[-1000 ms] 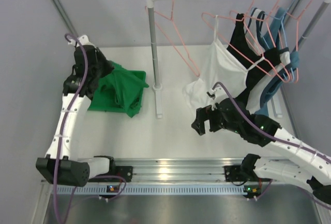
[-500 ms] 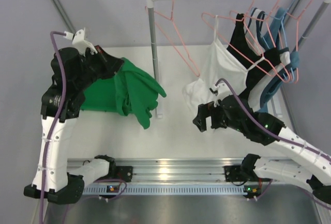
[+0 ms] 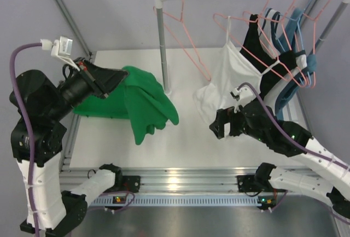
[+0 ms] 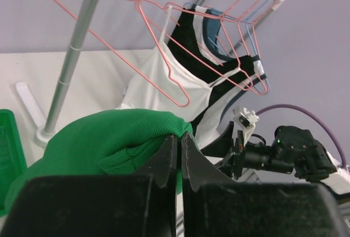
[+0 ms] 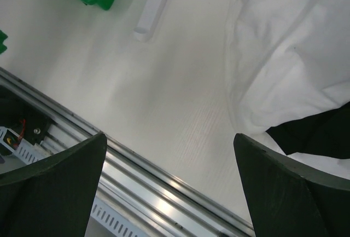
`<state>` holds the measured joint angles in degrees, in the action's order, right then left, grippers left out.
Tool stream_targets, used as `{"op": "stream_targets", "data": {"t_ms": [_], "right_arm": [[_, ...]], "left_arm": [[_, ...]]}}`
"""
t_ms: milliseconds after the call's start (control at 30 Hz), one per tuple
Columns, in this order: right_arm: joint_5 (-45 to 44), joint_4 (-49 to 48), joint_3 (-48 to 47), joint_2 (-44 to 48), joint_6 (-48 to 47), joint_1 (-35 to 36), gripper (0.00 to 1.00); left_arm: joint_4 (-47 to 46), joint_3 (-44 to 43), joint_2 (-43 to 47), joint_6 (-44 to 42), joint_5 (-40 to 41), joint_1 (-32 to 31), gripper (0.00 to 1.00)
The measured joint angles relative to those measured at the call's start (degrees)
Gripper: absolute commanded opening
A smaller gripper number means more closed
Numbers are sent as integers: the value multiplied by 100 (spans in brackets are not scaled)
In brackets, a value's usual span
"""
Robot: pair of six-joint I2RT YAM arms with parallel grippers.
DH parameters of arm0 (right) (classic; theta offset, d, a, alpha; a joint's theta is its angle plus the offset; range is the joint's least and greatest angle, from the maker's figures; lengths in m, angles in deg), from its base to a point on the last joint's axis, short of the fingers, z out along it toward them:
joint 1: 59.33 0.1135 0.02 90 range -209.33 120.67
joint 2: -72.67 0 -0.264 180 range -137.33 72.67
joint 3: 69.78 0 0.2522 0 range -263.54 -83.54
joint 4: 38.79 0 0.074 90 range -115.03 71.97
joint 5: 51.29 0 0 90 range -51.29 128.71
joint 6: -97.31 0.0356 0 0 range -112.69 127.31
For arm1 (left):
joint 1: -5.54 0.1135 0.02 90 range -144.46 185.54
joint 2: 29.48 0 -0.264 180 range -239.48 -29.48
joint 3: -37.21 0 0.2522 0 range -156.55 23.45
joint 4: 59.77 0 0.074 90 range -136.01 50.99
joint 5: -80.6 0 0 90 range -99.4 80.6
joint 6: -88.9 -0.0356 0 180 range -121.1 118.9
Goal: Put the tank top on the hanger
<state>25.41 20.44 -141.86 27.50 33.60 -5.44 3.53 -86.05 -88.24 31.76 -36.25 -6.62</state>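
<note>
My left gripper (image 3: 122, 75) is shut on a fold of the bright green tank top (image 3: 146, 103) and holds it in the air, left of the rack post. The fabric hangs down in loose folds over the table. In the left wrist view the jaws (image 4: 179, 139) pinch the green fabric (image 4: 104, 138). An empty salmon-pink hanger (image 3: 188, 51) hangs on the rail just right of the post, a little beyond the tank top. My right gripper (image 3: 217, 129) is open and empty, well above the table below the white top; its jaws (image 5: 169, 185) stand wide apart.
A green bin (image 3: 97, 109) sits at the left under the tank top. The rack post (image 3: 162, 45) stands on a white foot (image 3: 168, 112). A white strappy top (image 3: 232, 75), a black top (image 3: 257, 45) and blue tops hang on the right of the rail.
My left arm has lifted the tank top out of the green bin, up and to the right toward the rack post. My right gripper has shifted slightly right.
</note>
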Motion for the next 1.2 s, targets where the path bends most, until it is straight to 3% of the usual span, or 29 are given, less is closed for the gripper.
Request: {"op": "stream_targets", "data": {"t_ms": [133,267,333,467,600,833,1000,1100,1200], "right_arm": [[-28,57,0,107,63,0,100],[-66,83,13,201,129,0,100],[-70,83,28,203,181,0,100],[-76,74,177,197,249,0,100],[-72,94,286,140,334,0,100],[-35,52,424,306,487,0,100],[26,37,638,433,595,0,100],[131,-42,774,439,660,0,100],[269,-199,940,396,734,7,100]], "left_arm": [[-286,1141,551,227,-149,-2,0],[-879,3246,984,697,-9,-238,0],[-1191,4177,1016,955,463,-782,0],[-1694,5431,634,1445,1836,-2691,0],[-2603,5510,-385,1775,3005,-4164,0],[-3637,4863,-2243,1996,3722,-4391,1],[-3923,4494,-2688,1971,3834,-4389,38],[-3930,4518,-2643,1917,3886,-4389,52],[-3893,4717,-2406,1832,3993,-4378,54]]}}
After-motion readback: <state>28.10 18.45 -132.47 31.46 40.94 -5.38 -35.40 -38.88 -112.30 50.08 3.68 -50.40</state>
